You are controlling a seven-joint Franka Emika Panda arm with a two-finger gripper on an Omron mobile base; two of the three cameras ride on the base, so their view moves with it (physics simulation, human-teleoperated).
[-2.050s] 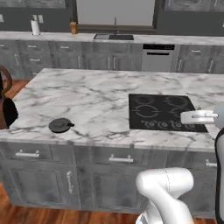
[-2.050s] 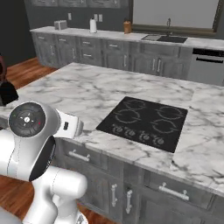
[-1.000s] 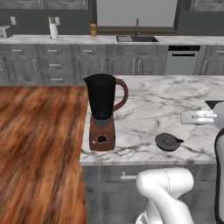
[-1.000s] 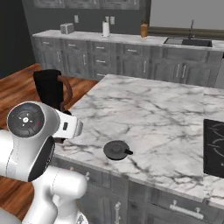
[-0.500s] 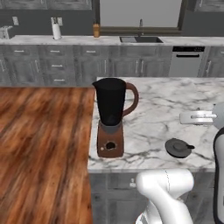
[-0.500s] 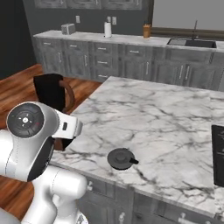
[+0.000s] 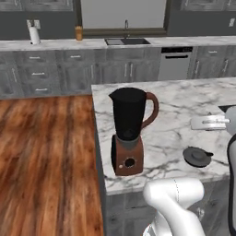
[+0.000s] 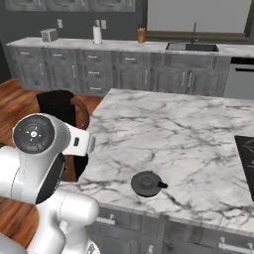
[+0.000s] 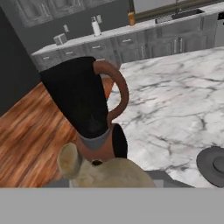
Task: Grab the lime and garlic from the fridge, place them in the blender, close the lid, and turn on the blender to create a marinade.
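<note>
Gripper (image 9: 105, 168) clamped on garlic (image 9: 107, 171); blender (image 7: 129, 130) at bench (image 7: 175, 110) corner, lid (image 7: 197, 156) lying beside it

Glossy white rounded arm segments, dark grey joint bands, round dark end cap with small red mark

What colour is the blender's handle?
Reddish-brown, a curved handle on the black blender; the left base view shows it best.

Even, flat rendered light, no glare
Soft blur throughout; faint shadow under the lid (image 8: 146, 183) on the marble
</note>
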